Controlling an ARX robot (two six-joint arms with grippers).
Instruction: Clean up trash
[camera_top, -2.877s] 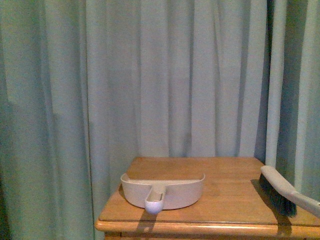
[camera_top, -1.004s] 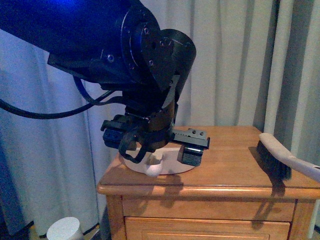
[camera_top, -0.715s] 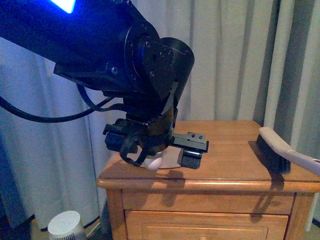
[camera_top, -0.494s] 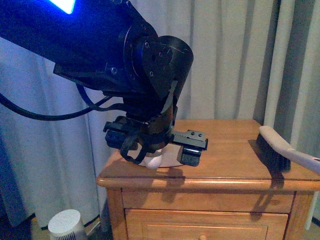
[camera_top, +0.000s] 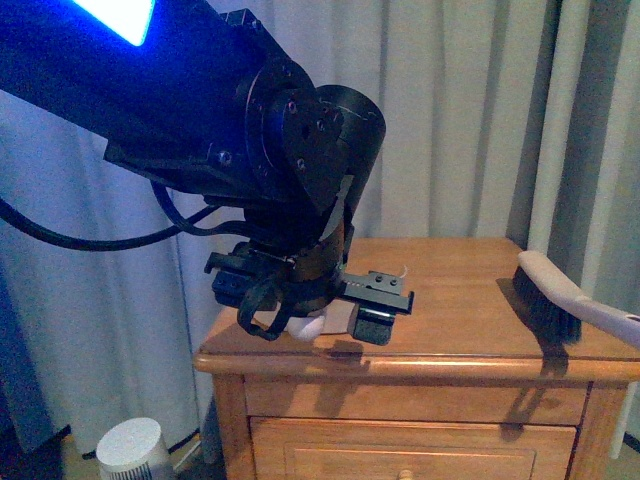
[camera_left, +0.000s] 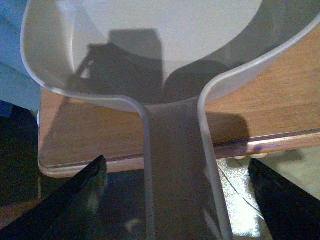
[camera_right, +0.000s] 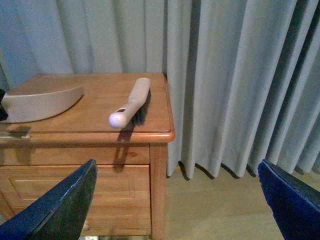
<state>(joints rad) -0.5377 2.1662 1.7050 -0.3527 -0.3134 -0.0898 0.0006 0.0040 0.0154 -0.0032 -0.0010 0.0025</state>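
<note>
No trash shows in any view. A white dustpan (camera_left: 150, 40) lies at the front left of the wooden nightstand (camera_top: 450, 340), its handle (camera_left: 175, 165) reaching out over the front edge. My left gripper (camera_left: 177, 210) is open and straddles that handle, with one finger (camera_left: 85, 195) on each side and clear of it. From the front, the left gripper (camera_top: 312, 318) hangs just over the dustpan's knob (camera_top: 308, 328). My right gripper (camera_right: 175, 210) is open, holding nothing, and hangs over the floor off the nightstand's right.
A hand brush (camera_top: 545, 295) lies at the nightstand's right edge, its handle sticking out past it; it is the same brush (camera_right: 131, 102) in the right wrist view. Curtains (camera_top: 470, 120) hang close behind. A white round object (camera_top: 130, 447) stands on the floor at the lower left.
The left arm, absent earlier, now fills the front view with its gripper over the dustpan handle. In the last second the gripper edged toward the nightstand's front edge.
</note>
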